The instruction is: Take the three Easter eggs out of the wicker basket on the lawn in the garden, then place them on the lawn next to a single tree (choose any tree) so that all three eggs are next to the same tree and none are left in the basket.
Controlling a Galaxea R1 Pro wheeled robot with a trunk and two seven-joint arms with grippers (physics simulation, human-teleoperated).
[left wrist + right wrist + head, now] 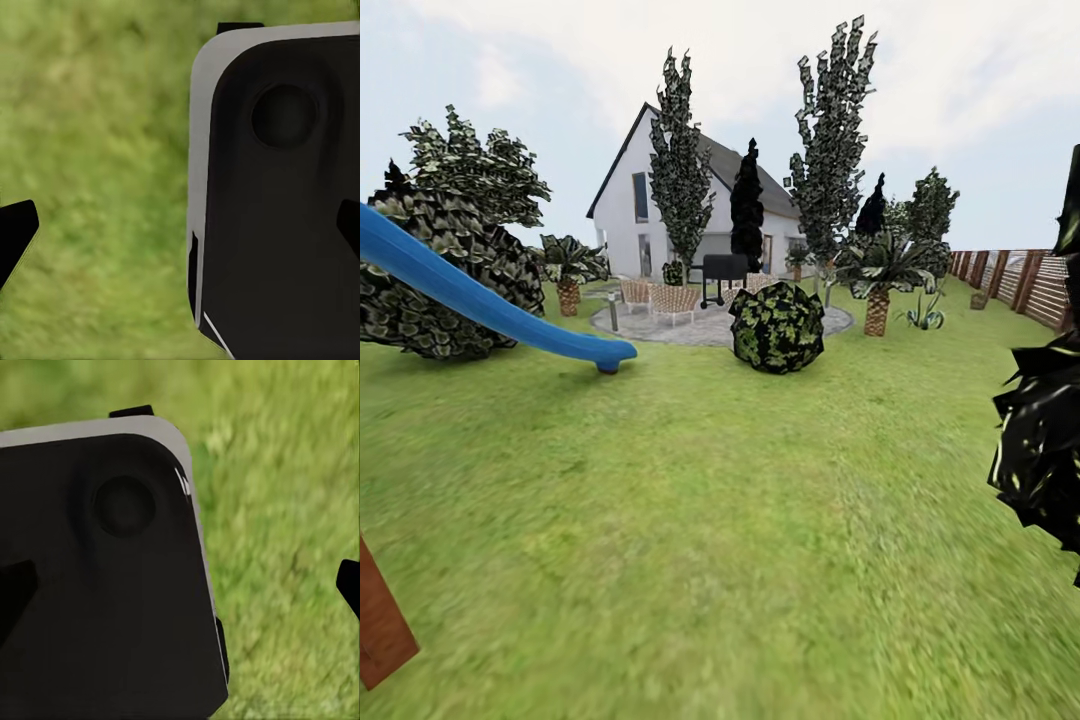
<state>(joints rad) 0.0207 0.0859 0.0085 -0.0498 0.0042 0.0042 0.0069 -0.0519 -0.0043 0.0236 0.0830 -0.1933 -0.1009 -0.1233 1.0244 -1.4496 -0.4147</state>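
From the head view, the mottled green lawn (720,540) runs away to a grey paved patio (715,325) in front of a white house with a dark pitched roof (635,205). Two tall trees with thin pale trunks and angular dark green, pale-flecked leaf clumps (830,150) stand upright at the patio's far edge, long axes vertical, one either side of a narrow near-black tree (747,210). A round leafy bush (777,327) sits on the grass at the patio's near edge. A blue slide (470,295) slopes down from the left edge of that view to end on the grass, and a brown slatted wooden fence (1020,280) lines the right side.

The wrist views look down instead. The left wrist view has blurred grass (97,165) beside a black, grey-edged panel of the robot's body (277,195); the right wrist view has grass (285,525) beside a like panel (105,585). Dark finger tips (15,232) (349,581) show at the edges of each wrist picture, set wide apart with nothing between them, released.
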